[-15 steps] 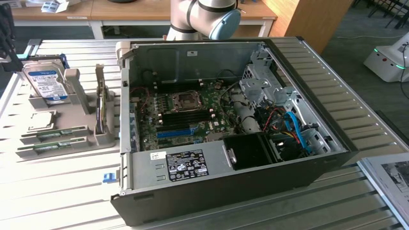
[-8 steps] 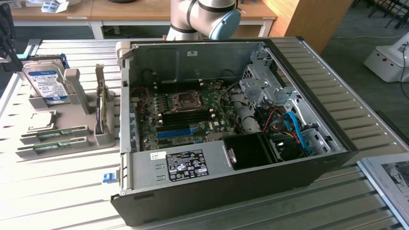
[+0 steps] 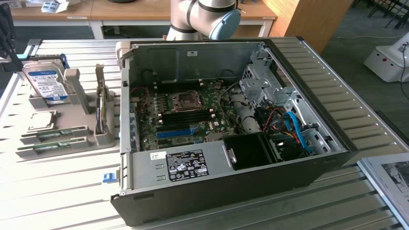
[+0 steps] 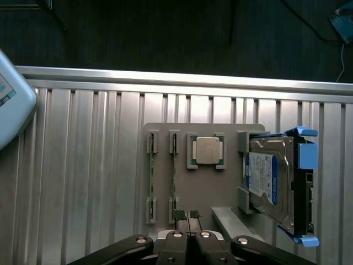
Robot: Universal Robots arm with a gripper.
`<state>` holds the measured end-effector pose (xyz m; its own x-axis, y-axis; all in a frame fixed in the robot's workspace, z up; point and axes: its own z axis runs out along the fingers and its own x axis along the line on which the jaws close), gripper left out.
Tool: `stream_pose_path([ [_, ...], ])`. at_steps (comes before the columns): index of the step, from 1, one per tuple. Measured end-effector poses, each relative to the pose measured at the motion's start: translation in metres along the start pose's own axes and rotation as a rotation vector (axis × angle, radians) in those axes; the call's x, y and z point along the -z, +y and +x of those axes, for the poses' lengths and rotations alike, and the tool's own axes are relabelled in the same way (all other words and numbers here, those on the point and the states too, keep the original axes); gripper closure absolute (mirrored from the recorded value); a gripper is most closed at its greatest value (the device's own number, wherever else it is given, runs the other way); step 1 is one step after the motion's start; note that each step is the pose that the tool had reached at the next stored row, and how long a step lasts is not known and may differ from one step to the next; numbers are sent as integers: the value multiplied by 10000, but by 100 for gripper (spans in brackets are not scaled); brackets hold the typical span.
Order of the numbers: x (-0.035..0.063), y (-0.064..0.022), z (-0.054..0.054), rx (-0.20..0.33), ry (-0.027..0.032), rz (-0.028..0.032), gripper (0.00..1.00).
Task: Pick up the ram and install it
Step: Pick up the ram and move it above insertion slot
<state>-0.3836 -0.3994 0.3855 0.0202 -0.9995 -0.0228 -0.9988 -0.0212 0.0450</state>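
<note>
Two ram sticks (image 4: 152, 176) (image 4: 174, 175), thin and green, stand on edge in slots of a grey holder (image 4: 193, 193). In the exterior view they lie low at the holder's front (image 3: 54, 133) (image 3: 51, 146). My gripper (image 4: 186, 214) hangs above the holder with its black pads pressed together and nothing between them. Its tips sit over the end of the stick nearer the processor. The open computer case (image 3: 223, 124) shows its motherboard, with dark memory slots (image 3: 185, 116) below the processor socket.
The holder also carries a square silver processor (image 4: 208, 150) and a blue-labelled hard drive (image 4: 270, 182) in a blue bracket. The arm (image 3: 204, 17) rises behind the case. A small blue clip (image 3: 107, 178) is fixed to the left edge of the case.
</note>
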Motion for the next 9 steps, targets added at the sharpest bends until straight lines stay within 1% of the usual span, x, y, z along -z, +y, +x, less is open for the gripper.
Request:
stream_pose_path([
  [9,0,-1,0,105,5,-3,90],
])
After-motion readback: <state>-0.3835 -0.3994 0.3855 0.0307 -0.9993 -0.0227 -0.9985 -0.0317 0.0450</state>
